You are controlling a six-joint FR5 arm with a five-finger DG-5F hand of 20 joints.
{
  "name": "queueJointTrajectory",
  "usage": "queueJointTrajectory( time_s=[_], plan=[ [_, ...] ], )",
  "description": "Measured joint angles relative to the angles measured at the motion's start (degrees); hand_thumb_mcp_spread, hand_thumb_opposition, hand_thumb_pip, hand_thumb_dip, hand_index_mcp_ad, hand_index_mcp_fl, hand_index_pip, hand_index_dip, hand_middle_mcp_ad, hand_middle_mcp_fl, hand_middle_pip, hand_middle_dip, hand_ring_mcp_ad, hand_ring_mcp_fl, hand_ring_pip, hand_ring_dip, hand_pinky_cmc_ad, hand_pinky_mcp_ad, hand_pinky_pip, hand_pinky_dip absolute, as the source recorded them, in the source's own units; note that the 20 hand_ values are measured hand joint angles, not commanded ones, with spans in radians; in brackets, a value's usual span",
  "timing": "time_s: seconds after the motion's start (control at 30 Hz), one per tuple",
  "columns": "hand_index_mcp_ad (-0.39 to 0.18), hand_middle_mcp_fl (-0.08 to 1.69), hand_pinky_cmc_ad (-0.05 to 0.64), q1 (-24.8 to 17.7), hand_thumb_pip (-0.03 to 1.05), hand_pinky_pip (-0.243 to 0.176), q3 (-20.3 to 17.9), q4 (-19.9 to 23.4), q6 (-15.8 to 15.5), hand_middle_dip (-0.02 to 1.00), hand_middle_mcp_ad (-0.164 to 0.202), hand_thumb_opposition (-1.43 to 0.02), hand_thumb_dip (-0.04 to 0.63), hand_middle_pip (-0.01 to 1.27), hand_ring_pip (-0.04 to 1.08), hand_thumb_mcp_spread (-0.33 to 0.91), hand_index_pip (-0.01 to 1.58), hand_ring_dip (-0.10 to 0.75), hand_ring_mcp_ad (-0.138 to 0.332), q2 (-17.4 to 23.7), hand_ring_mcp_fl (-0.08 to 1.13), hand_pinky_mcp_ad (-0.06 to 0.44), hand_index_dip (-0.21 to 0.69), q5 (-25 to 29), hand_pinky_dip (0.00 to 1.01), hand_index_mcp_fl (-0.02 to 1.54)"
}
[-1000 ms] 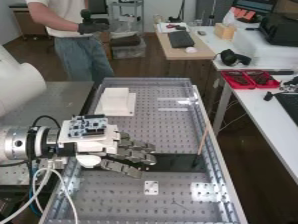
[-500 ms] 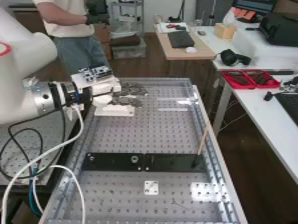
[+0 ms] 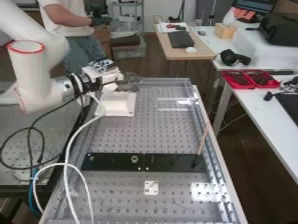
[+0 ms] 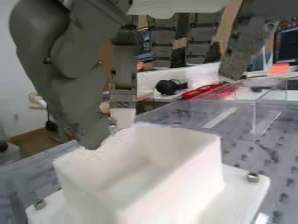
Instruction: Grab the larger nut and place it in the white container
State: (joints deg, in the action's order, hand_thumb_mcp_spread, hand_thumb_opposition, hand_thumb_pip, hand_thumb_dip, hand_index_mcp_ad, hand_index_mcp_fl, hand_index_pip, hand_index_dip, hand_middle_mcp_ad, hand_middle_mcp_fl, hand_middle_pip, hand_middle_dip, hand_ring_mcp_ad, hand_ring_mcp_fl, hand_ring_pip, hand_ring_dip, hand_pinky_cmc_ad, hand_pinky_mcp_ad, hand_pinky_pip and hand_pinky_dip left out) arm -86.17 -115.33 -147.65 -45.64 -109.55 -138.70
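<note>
High view: the perforated tray [image 3: 174, 131] is the largest thing, and the white arm [image 3: 36, 62] comes in from 10 o'clock. Its hand [image 3: 129, 83] is at the tray's 11 o'clock, by the far edge. A second ago it was over the dark strip [image 3: 174, 162] near the tray's middle; half a second ago it covered much of the white container [image 3: 121, 103]. Now it has moved toward 12 o'clock, baring more of that container. The wrist view puts the thumb and fingers [image 4: 122, 65] above and beside the container's opening, hanging fairly straight and apart. Toward 6 o'clock from the strip is a small white plate [image 3: 151, 188]. Smallest, a ring-like piece [image 3: 135, 159] lies on the strip; I cannot tell whether it is the larger nut.
</note>
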Motion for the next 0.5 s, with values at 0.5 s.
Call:
queueJointTrajectory(
  time_s=[0.5],
  plan=[
    [-0.136, 0.01, 0.365, -0.25, 0.72, -0.096, 1.21, -3.38, -4.39, 0.23, 0.07, -0.9, 0.237, 0.12, 0.08, 0.35, 1.34, 0.164, 0.145, -2.6, 0.0, 0.295, 0.075, 3.9, 0.52, 0.02]
  ],
)
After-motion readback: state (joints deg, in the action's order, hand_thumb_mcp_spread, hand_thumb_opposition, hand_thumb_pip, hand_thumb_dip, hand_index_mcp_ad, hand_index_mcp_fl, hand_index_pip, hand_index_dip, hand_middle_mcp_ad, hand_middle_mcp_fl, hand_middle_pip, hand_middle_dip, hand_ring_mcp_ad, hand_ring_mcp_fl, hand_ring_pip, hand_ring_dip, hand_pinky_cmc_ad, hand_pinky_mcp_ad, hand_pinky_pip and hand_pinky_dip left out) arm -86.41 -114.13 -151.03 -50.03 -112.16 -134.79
